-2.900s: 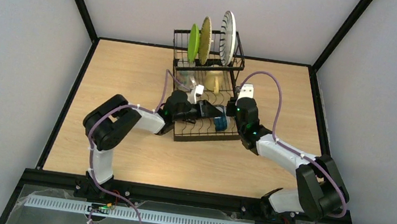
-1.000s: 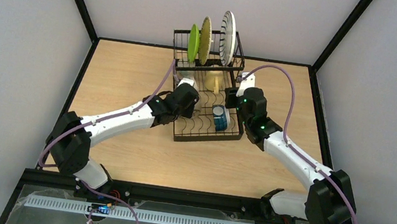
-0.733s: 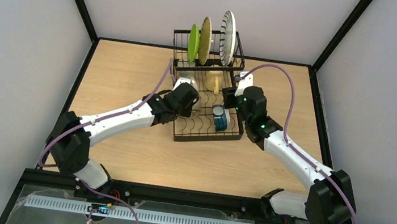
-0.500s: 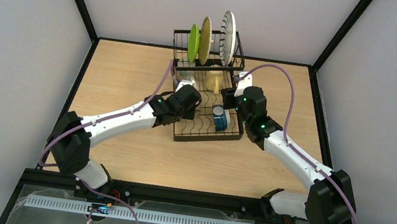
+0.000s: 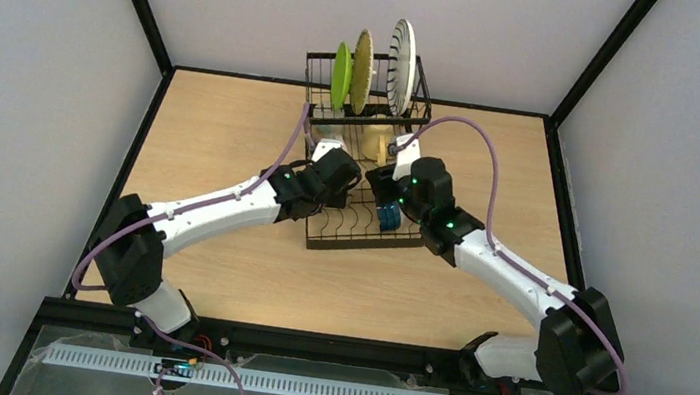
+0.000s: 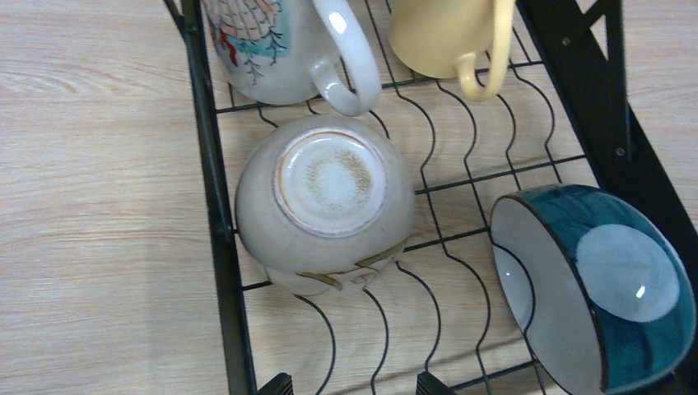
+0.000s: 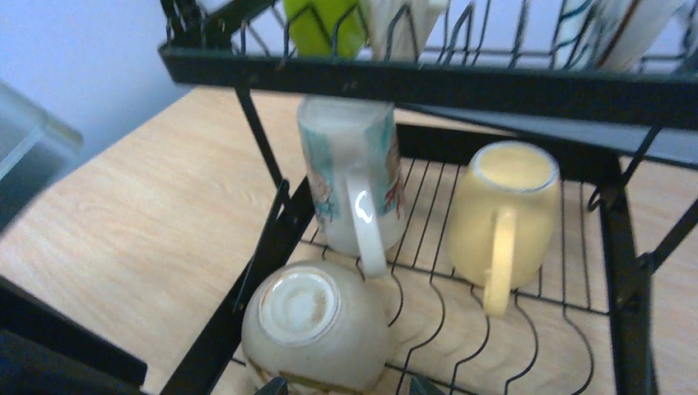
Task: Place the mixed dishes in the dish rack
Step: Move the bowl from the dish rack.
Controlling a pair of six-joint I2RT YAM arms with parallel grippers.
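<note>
Hanging over the dish rack (image 5: 348, 225), what does the left tool (image 6: 354, 385) have hold of? asks the first.

Nothing, answers the second. Its fingers (image 6: 276, 383) stand wide apart, with only rack wire and the wooden surface (image 6: 90, 206) showing between them. Just ahead of its tips a speckled bowl (image 6: 325, 202) sits upside down on the lower tray. Off to the tool's right a blue bowl (image 6: 593, 288) lies on its side, its white inside turned toward the speckled one.

And farther ahead of it?

A painted mug (image 6: 280, 41) and a pale yellow mug (image 6: 449, 37) stand side by side, handles pointing back toward the tool.

The right tool (image 7: 346, 385)?

Spread wide too, and empty, low over the same tray. The speckled bowl is just beyond its tips, with the two mugs behind that. Above and beyond them, in the raised tier, the green plate (image 5: 341, 76), yellowish plate (image 5: 363, 58) and blue-striped plate (image 5: 403, 53) stand on edge.
</note>
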